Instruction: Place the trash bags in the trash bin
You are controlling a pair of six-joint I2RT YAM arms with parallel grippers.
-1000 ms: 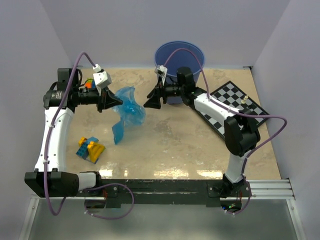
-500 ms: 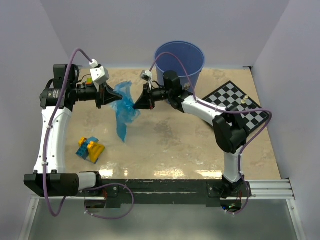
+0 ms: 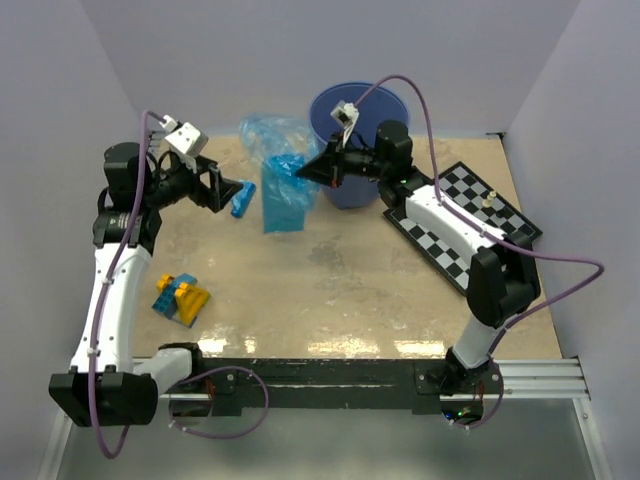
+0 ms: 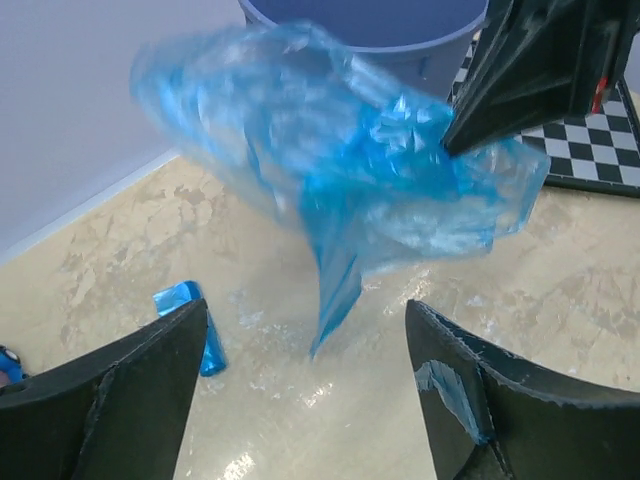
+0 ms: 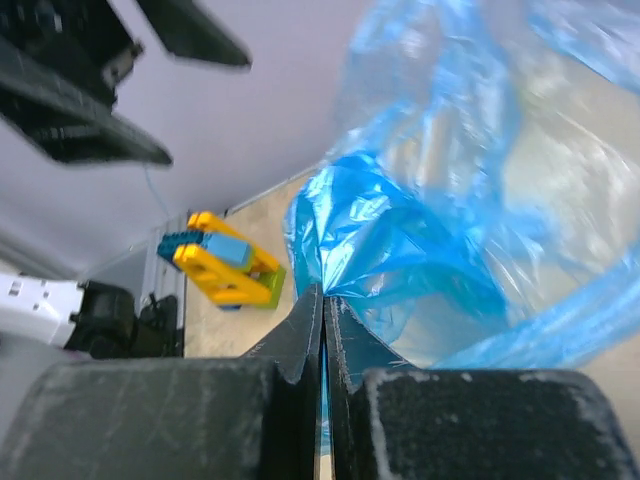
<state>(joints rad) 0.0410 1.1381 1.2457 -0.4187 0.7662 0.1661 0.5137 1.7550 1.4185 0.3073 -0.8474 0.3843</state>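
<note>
A thin, crinkly blue trash bag [image 3: 280, 172] hangs in the air just left of the trash bin [image 3: 362, 108], a round blue bucket at the back. My right gripper [image 3: 304, 172] is shut on the bag's bunched film [image 5: 400, 240], with a strip of blue pinched between the closed fingertips. My left gripper [image 3: 232, 190] stands open to the bag's left, with nothing between its fingers [image 4: 150, 370]. The bag's lower tip [image 4: 325, 300] dangles ahead of that open gap. A small rolled blue bag [image 4: 195, 320] lies on the table by the left finger.
A stack of yellow and blue toy blocks [image 3: 181, 298] sits at the front left of the table. A chessboard [image 3: 470, 225] lies on the right, beneath the right arm. Grey walls close in the back and both sides.
The left gripper has opened, let go of the bag and drawn back to the left. The right gripper has shut on the bag and carried it up and right toward the bin.
</note>
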